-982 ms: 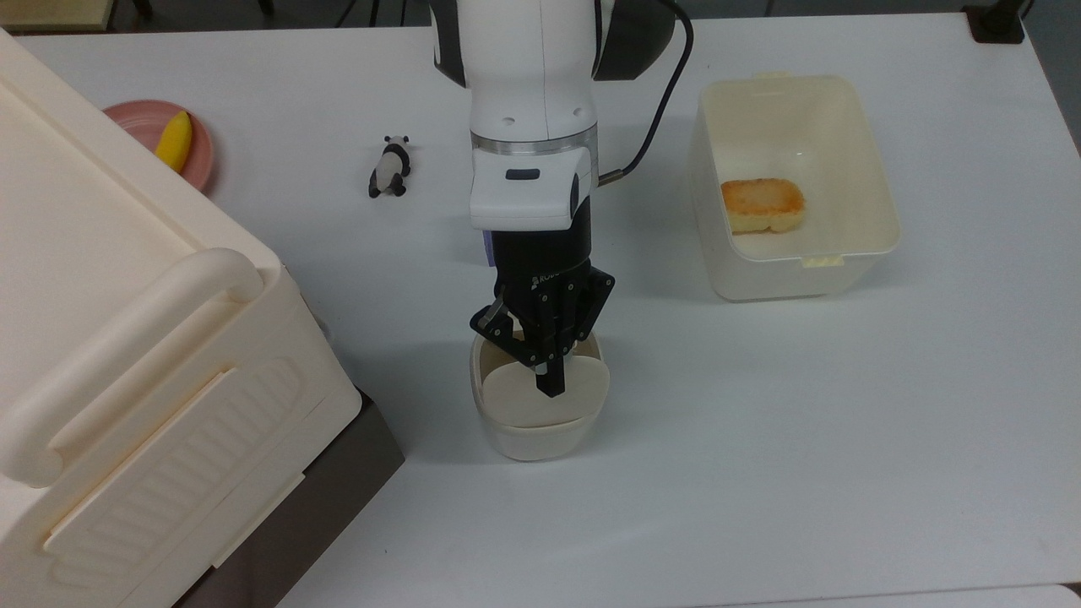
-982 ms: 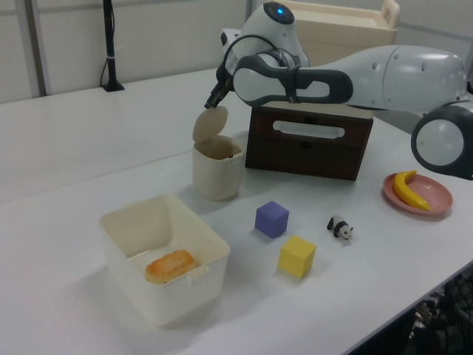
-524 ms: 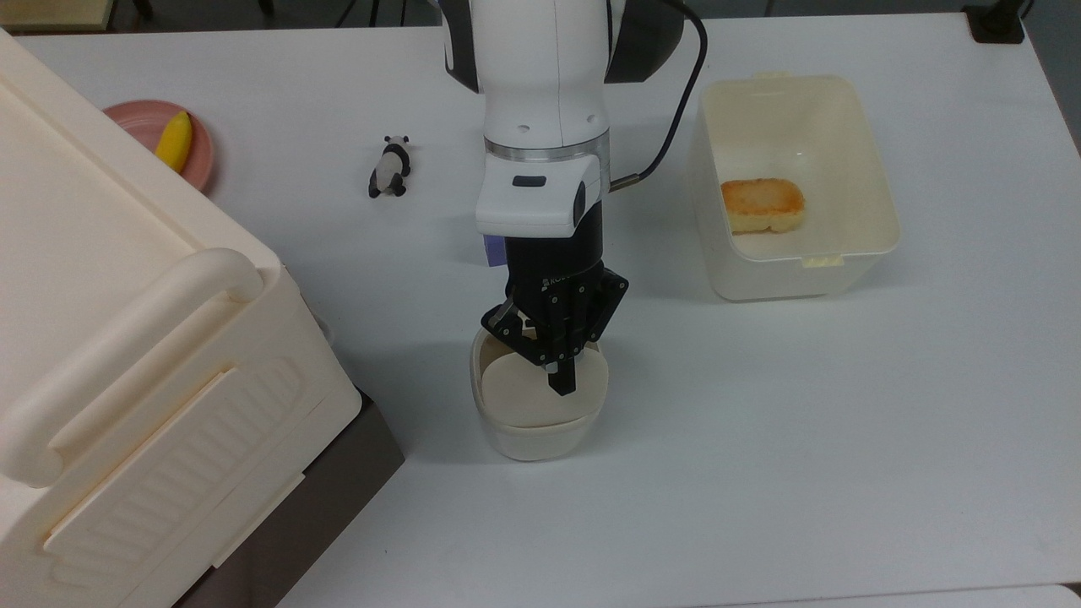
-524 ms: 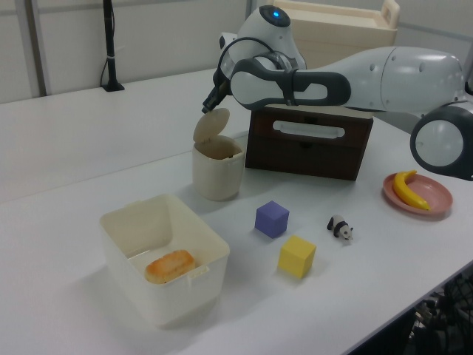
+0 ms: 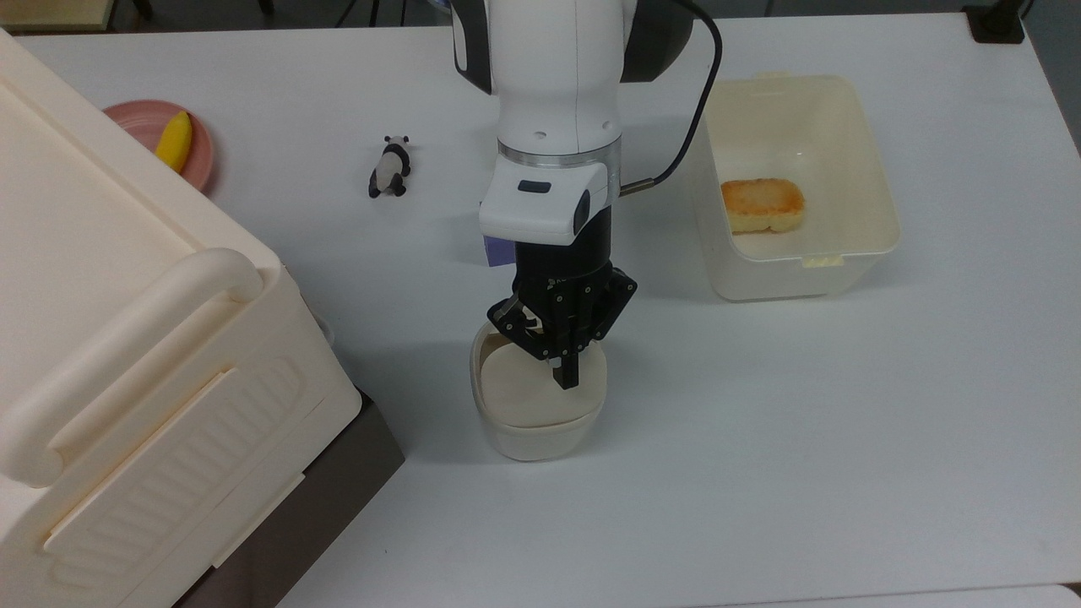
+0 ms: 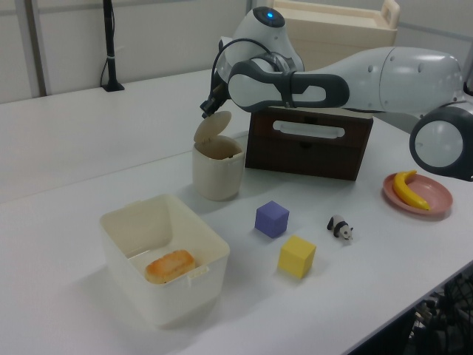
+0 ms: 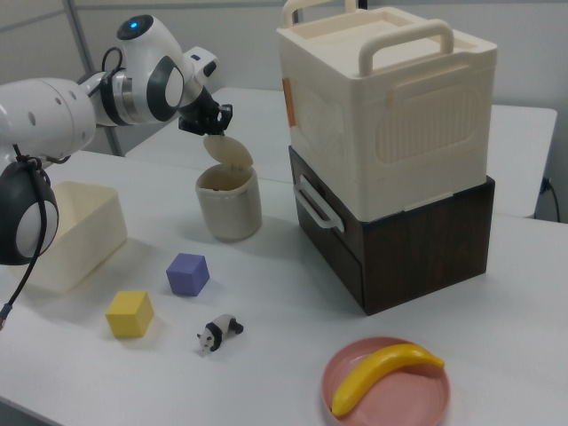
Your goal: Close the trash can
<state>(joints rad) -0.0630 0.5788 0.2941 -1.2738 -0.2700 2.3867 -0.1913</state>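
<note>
Pincer [image 5: 567, 376], pressed together, is set against the trash can [image 5: 537, 422]'s half-raised lid [image 5: 528, 390]; if pushed off-centre, the light can could be tipped.

Robotics lab: white table [image 5: 844, 422] with toy props, black camera stand [image 6: 109, 44].

I have the white arm [image 6: 384, 70] reaching out level over the table, its wrist bent so the black gripper [image 5: 564, 371] points down and slightly forward. My fingers [image 5: 569, 371] sit pressed together with no gap between them. In the right view the gripper [image 7: 209, 127] hangs tilted below the wrist joint.
</note>
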